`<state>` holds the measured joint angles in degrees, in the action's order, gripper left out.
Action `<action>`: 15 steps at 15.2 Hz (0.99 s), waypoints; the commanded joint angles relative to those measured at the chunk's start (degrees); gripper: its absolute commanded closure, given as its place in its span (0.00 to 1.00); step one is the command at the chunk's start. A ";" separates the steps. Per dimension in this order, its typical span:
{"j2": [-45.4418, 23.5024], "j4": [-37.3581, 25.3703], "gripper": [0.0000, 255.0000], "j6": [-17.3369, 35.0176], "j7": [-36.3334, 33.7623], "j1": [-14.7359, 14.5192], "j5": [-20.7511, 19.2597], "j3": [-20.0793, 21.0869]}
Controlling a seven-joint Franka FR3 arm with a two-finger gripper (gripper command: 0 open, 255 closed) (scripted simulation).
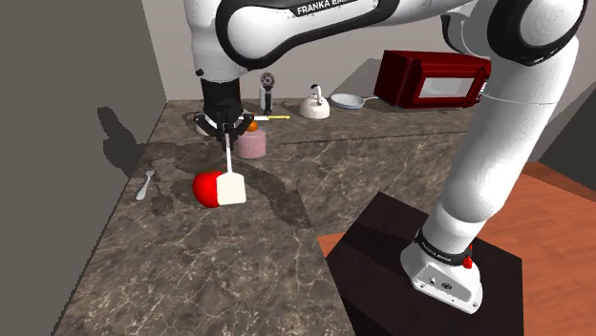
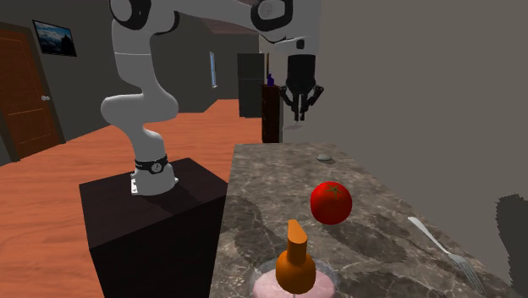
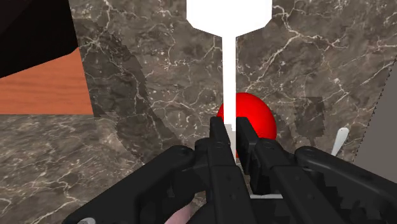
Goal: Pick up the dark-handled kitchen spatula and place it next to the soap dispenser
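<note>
The dark, white-veined stone countertop [image 1: 191, 277] runs under me, polished and hard, so anything set down on it could skid. At its far right in the shoulder view sits a glossy red microwave [image 1: 435, 78], well apart from my work.

The spatula [image 1: 230, 186] sticks out roughly level from my gripper [image 1: 226, 132], blade toward the shoulder camera, near the counter's left side. What I see of it is plain white: a flat, squarish blade with clipped corners and a very thin, straight shaft. Any dark handle is hidden inside my grasp. My fingers [image 3: 218, 130] are drawn in almost together and clasp that shaft between them. I judge it light and stiff, but so slim and smooth that it may swing or twist in the pinch. A hold nearer the thicker handle would steady it better. Whether the blade clears the stone I cannot tell.

The soap dispenser [image 1: 251, 144] stands just behind the spatula in the shoulder view, a squat pale pink pot with an orange pump. It looks easy to tip if the blade knocks it.

The red tomato [image 1: 203, 187], round and shiny, lies just beside the blade on the shoulder view's left. A small grey fork [image 1: 145, 184] rests further left, near the wall.
</note>
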<state>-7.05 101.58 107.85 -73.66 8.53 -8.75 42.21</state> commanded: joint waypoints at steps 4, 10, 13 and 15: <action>1.66 1.70 1.00 1.17 7.54 4.37 1.54 -2.85; 0.74 0.57 1.00 1.42 15.13 8.61 1.48 -6.16; -0.41 -0.77 1.00 1.28 18.24 10.31 1.07 -7.60; -0.64 0.53 1.00 2.75 18.04 10.31 0.87 -7.64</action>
<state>-7.28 101.88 110.01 -55.73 18.76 -7.64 34.68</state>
